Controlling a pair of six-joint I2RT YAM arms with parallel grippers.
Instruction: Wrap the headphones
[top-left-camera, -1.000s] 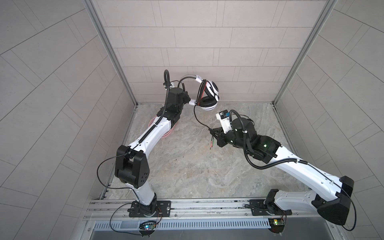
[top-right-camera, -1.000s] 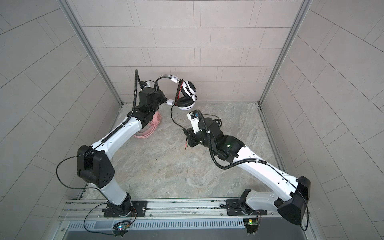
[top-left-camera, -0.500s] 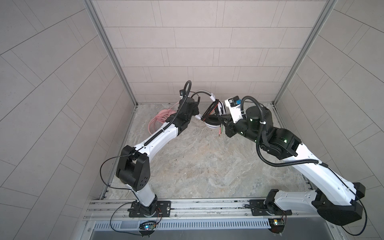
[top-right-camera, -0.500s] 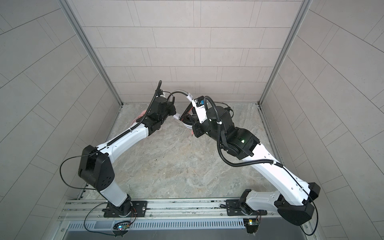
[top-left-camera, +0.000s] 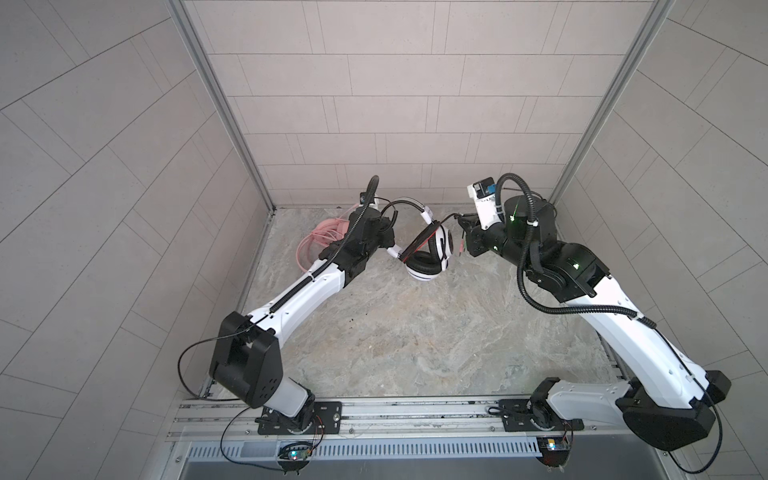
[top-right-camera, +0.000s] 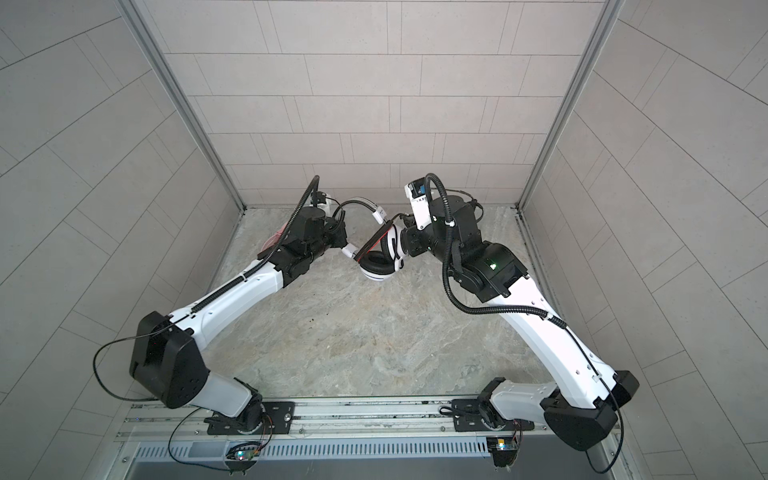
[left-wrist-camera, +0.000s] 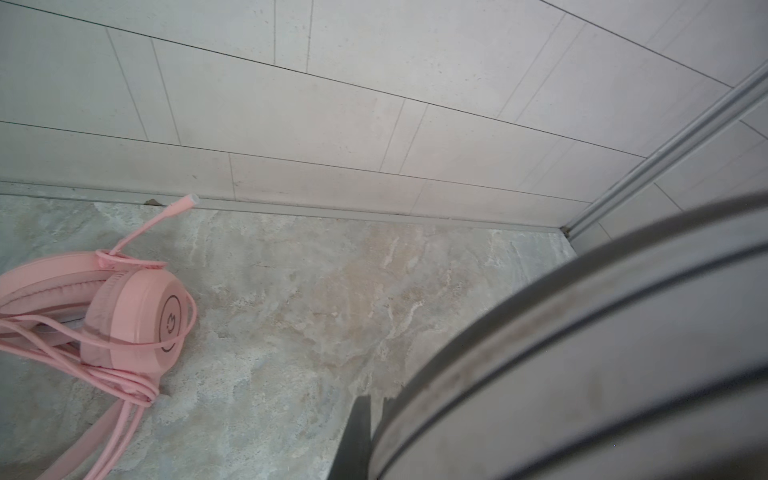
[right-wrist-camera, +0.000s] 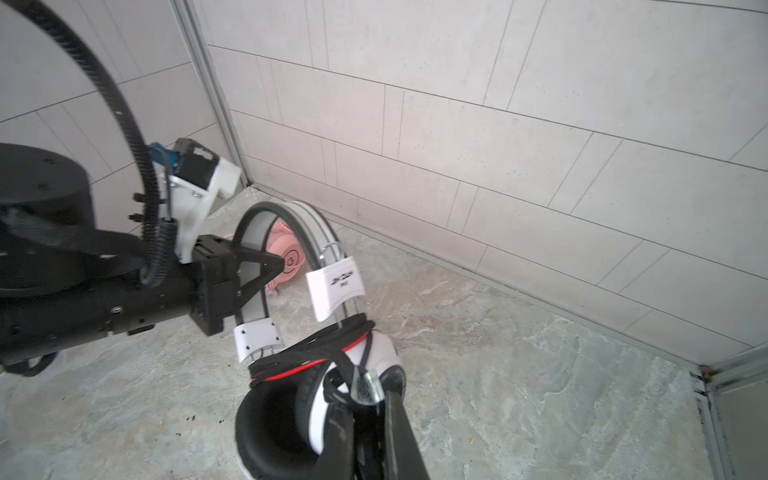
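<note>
A marbled grey stone-patterned tabletop (top-left-camera: 395, 340), walled in by pale tiles, carries no container; an all-pink plastic over-ear headset (left-wrist-camera: 133, 320) lies in its far left corner with its thin pink cable (left-wrist-camera: 124, 386) looped around it. Near the back, the left end effector (right-wrist-camera: 272, 266) is pressed together on the headband (right-wrist-camera: 299, 216) of a white-and-black striped over-ear headset (top-left-camera: 428, 257), seemingly lifted off the tabletop. The right end effector (right-wrist-camera: 365, 399) pinches its long black cable (right-wrist-camera: 316, 353), already wound across the ear cups (right-wrist-camera: 270, 428). If that pinch slips the turns would likely spring loose, and a weak hold on the smooth headband could drop the headset.
</note>
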